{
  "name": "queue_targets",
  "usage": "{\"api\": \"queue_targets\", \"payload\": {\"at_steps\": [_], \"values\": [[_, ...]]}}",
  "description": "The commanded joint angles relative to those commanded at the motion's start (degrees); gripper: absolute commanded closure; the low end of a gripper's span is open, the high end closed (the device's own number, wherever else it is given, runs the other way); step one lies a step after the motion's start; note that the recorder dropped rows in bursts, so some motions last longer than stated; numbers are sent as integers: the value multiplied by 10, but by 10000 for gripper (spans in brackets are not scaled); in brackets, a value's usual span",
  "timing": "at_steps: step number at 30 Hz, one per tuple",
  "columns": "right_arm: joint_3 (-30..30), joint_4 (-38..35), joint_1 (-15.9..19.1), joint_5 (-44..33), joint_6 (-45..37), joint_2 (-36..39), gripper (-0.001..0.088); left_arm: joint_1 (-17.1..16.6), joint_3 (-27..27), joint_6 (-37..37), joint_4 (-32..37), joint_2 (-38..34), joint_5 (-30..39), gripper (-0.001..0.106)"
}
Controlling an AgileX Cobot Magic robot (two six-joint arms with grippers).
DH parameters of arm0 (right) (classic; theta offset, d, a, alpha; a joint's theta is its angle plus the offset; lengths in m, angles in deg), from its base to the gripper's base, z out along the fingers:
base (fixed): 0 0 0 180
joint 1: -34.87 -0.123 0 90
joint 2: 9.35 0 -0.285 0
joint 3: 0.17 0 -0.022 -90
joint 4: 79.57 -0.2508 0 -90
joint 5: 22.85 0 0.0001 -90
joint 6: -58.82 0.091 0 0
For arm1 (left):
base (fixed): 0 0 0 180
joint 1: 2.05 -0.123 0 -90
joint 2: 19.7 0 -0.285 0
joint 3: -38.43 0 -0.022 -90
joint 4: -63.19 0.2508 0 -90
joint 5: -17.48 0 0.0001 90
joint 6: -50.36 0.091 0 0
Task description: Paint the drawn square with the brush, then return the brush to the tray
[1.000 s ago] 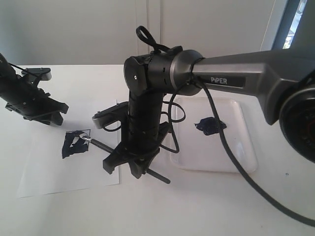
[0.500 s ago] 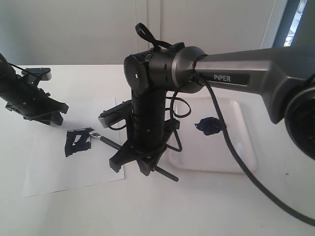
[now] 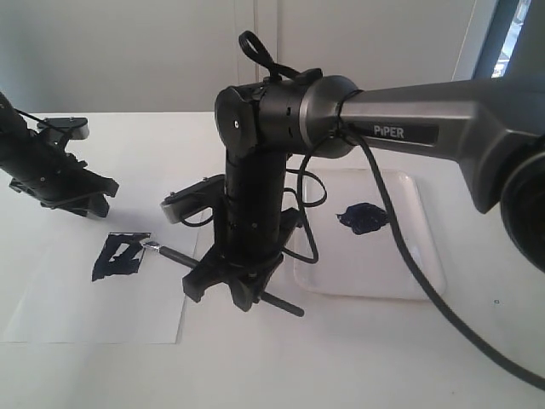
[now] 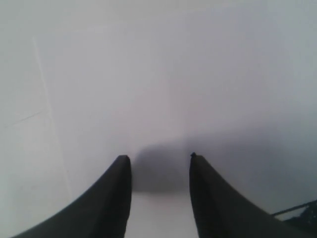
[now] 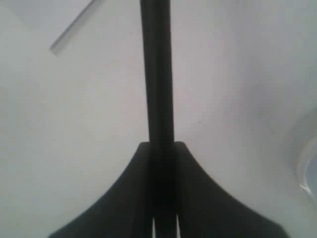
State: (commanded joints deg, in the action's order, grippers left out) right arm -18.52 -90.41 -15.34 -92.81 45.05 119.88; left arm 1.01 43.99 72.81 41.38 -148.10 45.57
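Exterior view
Writing: "PiPER" [image 3: 396,131] in white letters on the right arm's grey link; no other text is legible.
Right gripper [image 3: 223,285]: points down at the worktop [image 3: 358,358] and is clamped on the brush [image 3: 174,253] at mid-handle.
Brush: lies at a low slant, its bristle end to the left and far, its tail end jutting out to the right and near.
Brush tip: at the right edge of the drawn square [image 3: 121,256]; whether it touches cannot be told.
Drawn square: on the paper sheet [image 3: 94,307], on the left of the scene, streaked with dark blue paint and showing white gaps.
Tray [image 3: 409,273]: to the right of the paper, behind the right arm, with a dark paint blob [image 3: 362,217] in its far part.
Left gripper [image 3: 85,203]: well above the worktop at the far left, beyond the paper's far edge.

Left wrist view
Left gripper [image 4: 158,158]: jaws stand apart, with only a pale surface between them.

Right wrist view
Right gripper [image 5: 161,146]: jaws closed narrowly on the black handle of the brush [image 5: 156,74], which runs straight out from them.
Tray [image 5: 307,163]: a translucent rounded corner shows at the picture's edge.
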Motion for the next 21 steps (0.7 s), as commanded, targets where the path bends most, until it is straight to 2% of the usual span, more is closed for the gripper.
{"api": "queue_targets", "payload": {"at_steps": [13,16,21], "values": [[0,-29,-13,25,-55,-10,868,0,4,7,0,16,-3,614],[0,-39,-18,48,-62,-14,868,0,17,8,0,19,13,614],[0,-42,-19,32,-62,-13,868,0,20,8,0,20,46,614]]}}
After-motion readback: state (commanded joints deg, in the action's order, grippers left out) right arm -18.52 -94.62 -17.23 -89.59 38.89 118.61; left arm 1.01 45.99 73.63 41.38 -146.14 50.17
